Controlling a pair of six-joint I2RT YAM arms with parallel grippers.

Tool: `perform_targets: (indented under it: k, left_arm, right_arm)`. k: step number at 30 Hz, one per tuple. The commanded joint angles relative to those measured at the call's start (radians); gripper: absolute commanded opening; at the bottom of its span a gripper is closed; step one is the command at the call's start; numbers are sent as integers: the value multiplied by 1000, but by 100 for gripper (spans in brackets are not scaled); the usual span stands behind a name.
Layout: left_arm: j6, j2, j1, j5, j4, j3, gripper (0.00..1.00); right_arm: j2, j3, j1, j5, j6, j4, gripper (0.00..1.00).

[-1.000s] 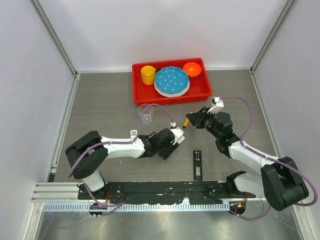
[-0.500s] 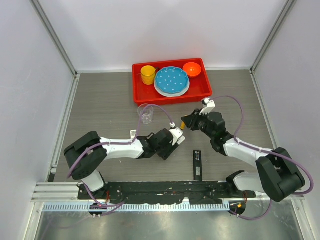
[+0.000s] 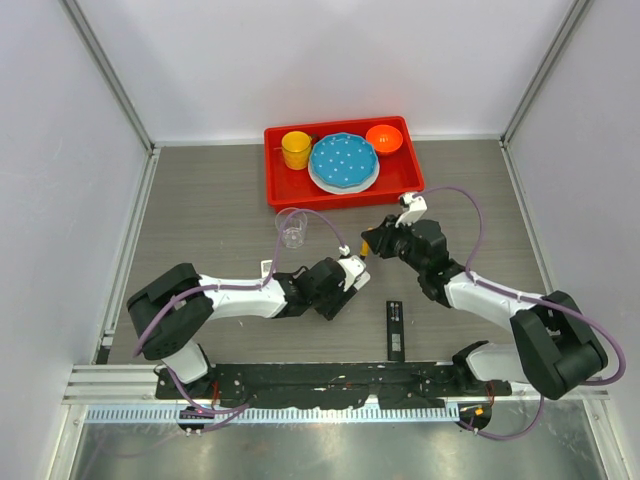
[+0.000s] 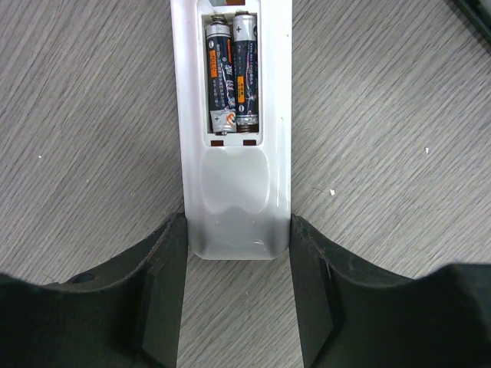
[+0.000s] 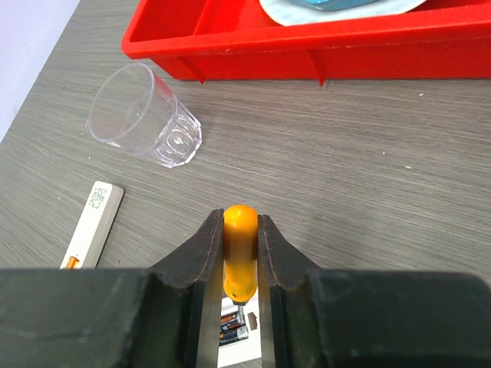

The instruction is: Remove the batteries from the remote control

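Note:
A white remote (image 4: 236,199) lies back-up on the table with its battery bay open. Two dark batteries (image 4: 232,73) with orange bands lie side by side in the bay. My left gripper (image 4: 237,228) is shut on the remote's near end, one finger against each side. In the top view the left gripper (image 3: 342,276) holds the remote (image 3: 353,267) at the table's middle. My right gripper (image 5: 240,224) is shut on an orange-handled screwdriver (image 5: 239,249), its tip pointing down just above the batteries (image 5: 234,328). In the top view the right gripper (image 3: 377,243) hovers just right of the remote.
A clear plastic cup (image 3: 291,228) lies behind the remote. A red tray (image 3: 400,186) with a yellow cup, blue plate and orange bowl stands at the back. A slim black bar (image 3: 395,328) lies at the front right. A second white remote lies left of the remote.
My right gripper has moved left and slightly back with the screwdriver, closer over the remote. The left gripper and remote have stayed in place.

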Motion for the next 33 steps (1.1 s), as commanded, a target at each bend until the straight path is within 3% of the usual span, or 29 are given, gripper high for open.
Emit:
perform_targets:
  k: [1, 17, 33]
  left_arm:
    - [7, 5, 3, 20, -28, -15, 4]
    - [7, 15, 5, 17, -36, -9, 4]
    - [7, 19, 5, 20, -38, -4, 3]
  right_arm:
    - [10, 37, 8, -13, -20, 22, 1]
    - [71, 55, 23, 19, 7, 8, 1]
    - [51, 42, 144, 303, -59, 34, 1]
